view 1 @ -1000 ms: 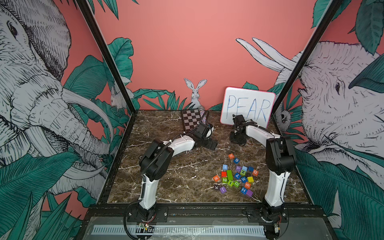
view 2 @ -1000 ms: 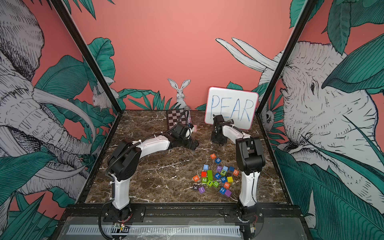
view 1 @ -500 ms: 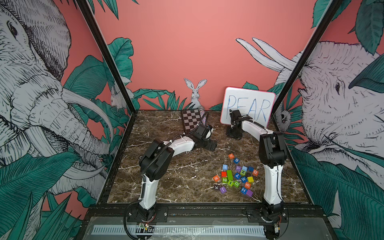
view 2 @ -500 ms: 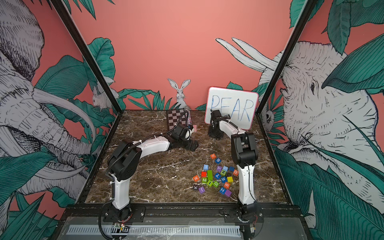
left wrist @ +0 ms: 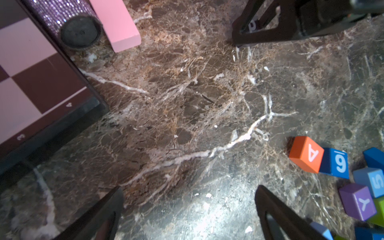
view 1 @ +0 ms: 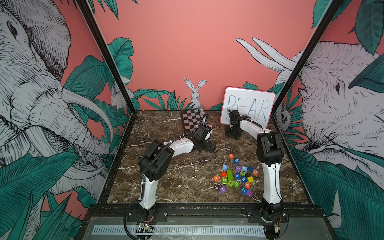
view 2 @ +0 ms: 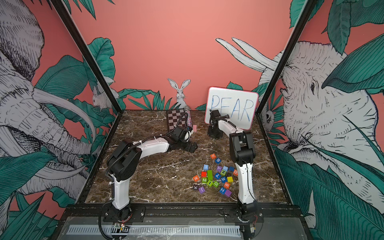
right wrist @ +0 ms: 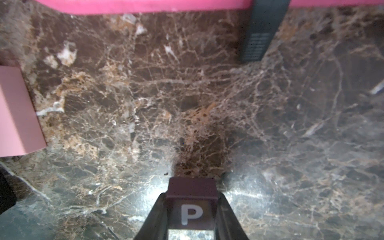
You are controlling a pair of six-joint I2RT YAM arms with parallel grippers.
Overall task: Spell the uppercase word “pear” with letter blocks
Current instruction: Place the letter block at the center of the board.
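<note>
Placing the first letter: the right gripper [right wrist: 192, 194] pinches a small dark purple cube with a white P [right wrist: 190, 214] low over the brown marble tabletop [right wrist: 187, 104], with bare floor ahead up to the pink-edged whiteboard [right wrist: 145, 6]. The left gripper [left wrist: 188, 188], jaws spread and empty, hovers nearer the orange A cube [left wrist: 306, 154]. Whether the held cube touches the marble cannot be told, and it is hidden in both top views.

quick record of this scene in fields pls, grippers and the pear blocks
right gripper: shut on dark purple cube with white P, low over the brown marble tabletop before the pink-edged whiteboard reading PEAR
left gripper: open, empty, over bare marble
orange cube A: pile's far edge, against blue cube 9
light-blue cube E: at the pile's edge
orange cube R: at the pile's edge
letters laid out: none yet
</note>
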